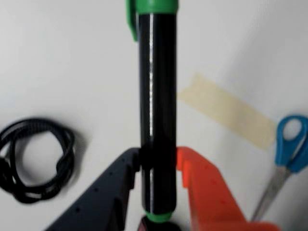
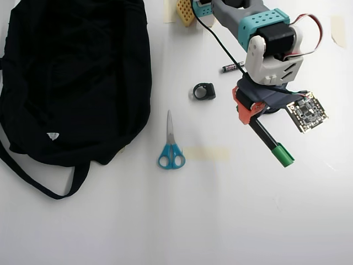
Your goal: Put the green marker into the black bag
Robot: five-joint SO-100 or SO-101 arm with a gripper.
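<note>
My gripper [image 1: 158, 163] is shut on the green marker [image 1: 158, 86], which has a black barrel between one dark finger [image 1: 118, 187] and one orange finger [image 1: 204, 187]. Its green cap points away from me. From above, the gripper [image 2: 251, 117] is at the right of the table and the green marker [image 2: 270, 142] sticks out toward the lower right. The black bag [image 2: 77, 72] lies far off at the left, with a small white tag and long straps. The gripper is well apart from it.
Blue-handled scissors [image 2: 171, 146] and a strip of tape [image 2: 205, 153] lie between the bag and the arm. A small black ring-like part [image 2: 204, 91] and a battery [image 2: 233, 67] sit near the arm's base. The wrist view shows a coiled black cord [image 1: 36, 161] at the left.
</note>
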